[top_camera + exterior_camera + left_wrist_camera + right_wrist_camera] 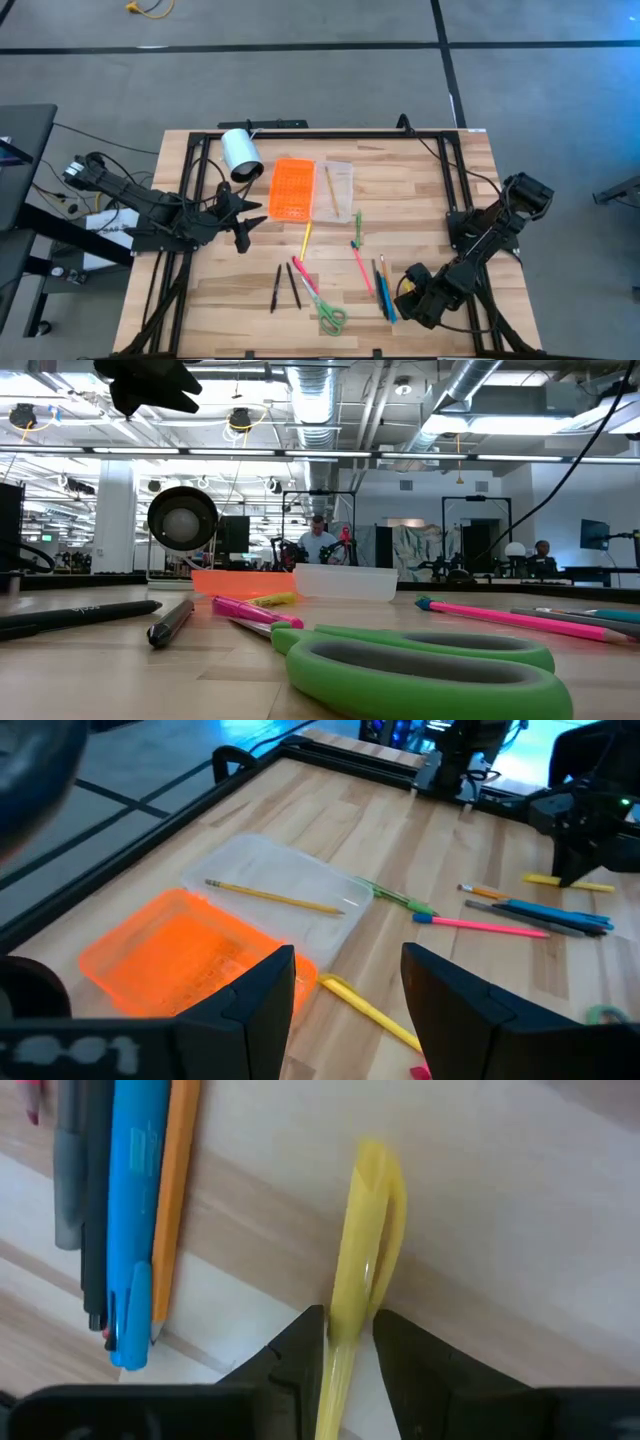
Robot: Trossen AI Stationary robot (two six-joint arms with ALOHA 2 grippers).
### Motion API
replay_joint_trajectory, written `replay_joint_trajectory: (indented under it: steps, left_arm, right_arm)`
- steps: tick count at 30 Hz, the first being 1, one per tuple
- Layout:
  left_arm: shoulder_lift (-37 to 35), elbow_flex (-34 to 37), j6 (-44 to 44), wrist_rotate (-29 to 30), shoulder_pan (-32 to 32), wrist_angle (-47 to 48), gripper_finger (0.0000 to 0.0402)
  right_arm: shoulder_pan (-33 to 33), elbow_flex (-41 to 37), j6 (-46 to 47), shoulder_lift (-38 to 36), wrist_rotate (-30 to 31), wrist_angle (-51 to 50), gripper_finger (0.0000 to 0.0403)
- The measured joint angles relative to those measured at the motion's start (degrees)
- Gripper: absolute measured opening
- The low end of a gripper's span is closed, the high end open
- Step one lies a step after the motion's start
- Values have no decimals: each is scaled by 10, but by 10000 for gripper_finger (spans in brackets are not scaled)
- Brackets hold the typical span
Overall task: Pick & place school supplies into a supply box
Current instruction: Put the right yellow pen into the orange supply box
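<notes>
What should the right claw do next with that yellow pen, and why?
Probably lift. The right claw already pinches the yellow pen lying on the table, and the clear tray sits farther off, holding one pencil.

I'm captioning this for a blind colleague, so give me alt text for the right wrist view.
The right gripper pinches a yellow pen between its two dark fingers, low over the wooden table. Beside it lie a blue pen, an orange pencil and a dark pen, side by side.

Matt wood table (420,190) (glossy plastic scissors (420,670))
</notes>
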State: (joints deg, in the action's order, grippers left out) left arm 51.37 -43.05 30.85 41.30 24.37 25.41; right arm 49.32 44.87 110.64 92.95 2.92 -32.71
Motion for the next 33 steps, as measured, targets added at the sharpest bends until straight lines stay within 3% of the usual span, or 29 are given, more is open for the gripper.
replay_joint_trajectory:
  steps: [12, 18, 33]
  left_arm:
    - [0, 0, 0, 1, -9, 0, 173]
    - [0, 0, 0, 13, -9, 0, 173]
    - [0, 0, 9, 14, -9, 0, 173]
  right_arm:
    - [-33, -1, -17, 0, -17, -25, 28]
    - [-40, -1, -26, 1, -11, -30, 23]
    - [-48, -4, -21, 0, 105, -11, 21]
